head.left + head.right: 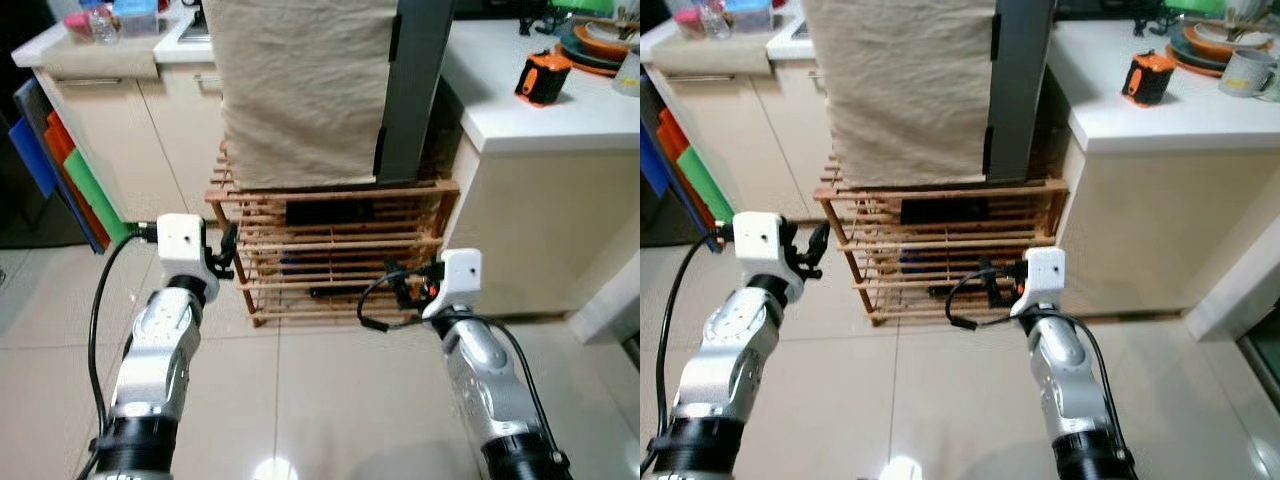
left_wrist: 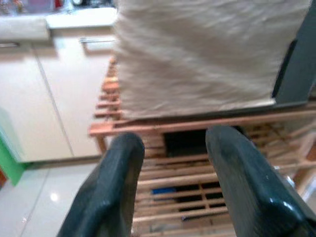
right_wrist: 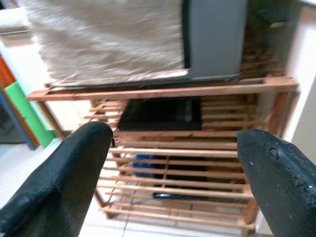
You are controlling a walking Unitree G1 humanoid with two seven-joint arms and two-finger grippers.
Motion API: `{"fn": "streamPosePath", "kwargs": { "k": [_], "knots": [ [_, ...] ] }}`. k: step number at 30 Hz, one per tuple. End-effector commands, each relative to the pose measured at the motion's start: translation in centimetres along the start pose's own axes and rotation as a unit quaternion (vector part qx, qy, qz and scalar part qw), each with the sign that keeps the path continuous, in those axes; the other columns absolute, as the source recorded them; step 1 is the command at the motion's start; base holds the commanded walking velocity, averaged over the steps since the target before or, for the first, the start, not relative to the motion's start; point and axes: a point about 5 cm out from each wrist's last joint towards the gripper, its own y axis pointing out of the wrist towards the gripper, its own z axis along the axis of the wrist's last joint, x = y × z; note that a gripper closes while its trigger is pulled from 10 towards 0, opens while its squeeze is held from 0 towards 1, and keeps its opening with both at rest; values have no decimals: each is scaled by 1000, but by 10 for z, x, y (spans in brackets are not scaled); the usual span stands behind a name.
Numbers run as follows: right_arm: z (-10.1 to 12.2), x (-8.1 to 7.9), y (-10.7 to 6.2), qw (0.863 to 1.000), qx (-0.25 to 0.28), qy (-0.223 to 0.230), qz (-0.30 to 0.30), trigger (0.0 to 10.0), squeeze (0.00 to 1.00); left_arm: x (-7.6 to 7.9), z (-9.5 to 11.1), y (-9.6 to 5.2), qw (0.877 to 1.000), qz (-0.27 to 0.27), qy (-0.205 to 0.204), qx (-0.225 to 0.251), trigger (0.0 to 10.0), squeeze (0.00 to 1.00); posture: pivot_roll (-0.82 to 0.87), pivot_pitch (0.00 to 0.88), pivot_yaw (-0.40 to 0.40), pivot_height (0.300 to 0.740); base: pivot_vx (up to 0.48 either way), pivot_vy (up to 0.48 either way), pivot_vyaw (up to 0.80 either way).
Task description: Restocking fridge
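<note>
A small grey fridge (image 1: 415,90) stands on a slatted wooden rack (image 1: 330,250) straight ahead, its front draped with a beige cloth (image 1: 300,90). Dark items lie on the rack's shelves under it. My left gripper (image 1: 228,250) is raised just left of the rack's front corner, open, with nothing between its fingers (image 2: 123,187). My right gripper (image 1: 397,282) hovers before the rack's lower right part, open wide and empty, its fingers (image 3: 64,173) framing the rack's shelves (image 3: 173,148).
A white counter (image 1: 540,120) to the right carries an orange-and-black tape measure (image 1: 543,77) and stacked plates (image 1: 595,45). Cream cabinets (image 1: 120,140) stand at the left, with coloured boards (image 1: 60,165) leaning beside them. Glossy tiled floor (image 1: 320,400) lies below my arms.
</note>
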Motion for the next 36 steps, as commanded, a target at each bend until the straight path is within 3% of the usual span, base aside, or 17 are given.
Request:
{"fn": "streamPosePath", "kwargs": {
  "k": [1,12,15,17,18,21,24,27,30,36],
  "knots": [
    [2,7,-1,1000,5,-6,-10,10000,0,3,1,1,1000,-2,-3,1,10000,0,-99,0,54,740,428,0,0],
    [3,11,-2,1000,11,-4,-20,10000,0,2,0,1,1000,1,-6,0,10000,0,-99,0,52,740,430,0,0],
    [9,30,-7,995,35,24,-87,10000,0,-2,-1,-1,1000,0,-13,0,10000,0,-101,0,54,740,351,324,0],
    [13,44,-21,991,52,0,-122,10000,0,-3,-1,-13,999,-46,-6,-1,10000,0,-105,0,59,740,291,343,0],
    [13,44,-21,991,52,0,-122,10000,0,-3,-1,-13,999,-46,-6,-1,10000,0,-105,0,59,740,277,315,0],
    [12,49,-31,990,54,-9,-133,10000,0,5,-13,-26,993,-112,-12,-37,10000,0,-102,0,59,740,92,105,0],
    [7,50,-35,990,45,-9,-132,10000,0,2,-18,-27,994,-97,-2,-49,10000,0,-104,0,58,740,0,0,0],
    [1,50,-33,990,33,-3,-137,10000,0,5,-14,-20,995,-86,-24,-34,10000,0,-105,0,58,740,0,480,0],
    [3,48,-29,990,28,-4,-136,10000,0,-1,-10,-12,998,-43,-30,-27,10000,0,-109,0,58,740,0,480,-775],
    [1,49,-31,991,21,-10,-135,10000,0,-11,-11,-12,999,-22,-24,-33,10000,0,-111,0,60,740,0,480,-774]
  ]
}}
